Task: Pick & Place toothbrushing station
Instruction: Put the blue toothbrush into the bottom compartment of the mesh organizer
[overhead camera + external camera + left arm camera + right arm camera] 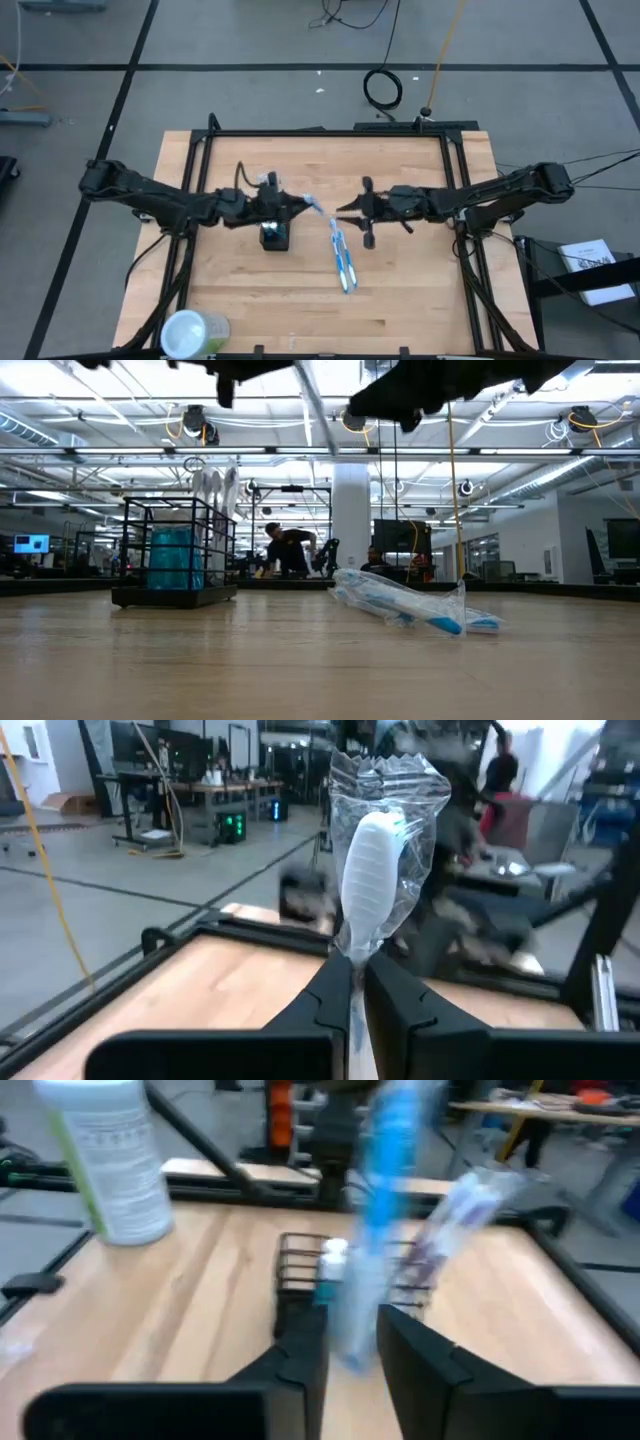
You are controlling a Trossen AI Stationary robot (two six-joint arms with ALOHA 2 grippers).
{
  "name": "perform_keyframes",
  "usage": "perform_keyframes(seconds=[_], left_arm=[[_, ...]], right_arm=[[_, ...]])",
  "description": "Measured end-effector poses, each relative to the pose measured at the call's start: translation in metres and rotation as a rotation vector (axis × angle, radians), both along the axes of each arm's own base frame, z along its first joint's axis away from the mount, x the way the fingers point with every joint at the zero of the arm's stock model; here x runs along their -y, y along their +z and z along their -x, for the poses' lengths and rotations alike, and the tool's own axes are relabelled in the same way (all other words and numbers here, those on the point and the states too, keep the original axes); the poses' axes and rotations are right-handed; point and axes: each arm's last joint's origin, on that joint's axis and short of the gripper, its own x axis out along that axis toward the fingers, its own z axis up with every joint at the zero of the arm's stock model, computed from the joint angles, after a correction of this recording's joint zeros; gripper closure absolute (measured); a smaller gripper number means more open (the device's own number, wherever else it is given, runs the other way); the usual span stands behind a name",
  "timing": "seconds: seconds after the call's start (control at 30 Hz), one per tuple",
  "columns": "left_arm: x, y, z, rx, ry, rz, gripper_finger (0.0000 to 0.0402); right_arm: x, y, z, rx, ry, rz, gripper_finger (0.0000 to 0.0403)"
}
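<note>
One pincer is pinching a wrapped toothbrush: the left pincer (300, 205), just above the mesh holder (275, 236) at centre-left of the desk (400, 290), should be lowered straight, the right pincer (345, 212) kept clear

A black mesh holder (173, 552) stands left of wrapped toothbrushes (410, 603) lying on the table (300, 660), seemingly apart.

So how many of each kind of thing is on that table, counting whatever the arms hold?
Black mesh holder: 1 (contents too hidden to count)
Wrapped toothbrushes: 3, with 1 in the left gripper and seemingly 2 lying on the table at, near the right gripper
Pale-green round container: 1
Total: 5
</note>
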Motion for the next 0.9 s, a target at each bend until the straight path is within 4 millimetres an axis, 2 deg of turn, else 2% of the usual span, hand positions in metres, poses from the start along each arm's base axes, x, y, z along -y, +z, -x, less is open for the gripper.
perform_keyframes(seconds=[0.1, 0.23, 0.33, 0.47, 0.53, 0.9], left_arm=[[0.012, 0.008, 0.018, -0.047, -0.002, -0.010, 0.0392], [0.031, 0.017, 0.046, -0.092, 0.061, 0.002, 0.0392], [0.044, 0.012, 0.065, -0.169, 0.173, -0.011, 0.0392], [0.059, 0.005, 0.084, -0.198, 0.265, 0.027, 0.0392], [0.065, -0.002, 0.092, -0.218, 0.301, 0.043, 0.0392], [0.074, -0.027, 0.122, -0.277, 0.346, 0.153, 0.0392]], right_arm=[[0.002, 0.013, 0.010, 0.019, -0.027, -0.017, 0.0294], [0.003, 0.015, 0.022, -0.033, -0.053, -0.044, 0.0277], [0.004, 0.021, 0.026, -0.015, -0.055, -0.057, 0.0273], [0.004, 0.008, 0.029, -0.029, -0.056, -0.056, 0.0277], [0.005, 0.007, 0.029, 0.005, -0.059, -0.060, 0.0280], [0.006, 0.003, 0.030, 0.049, -0.060, -0.060, 0.0285]])
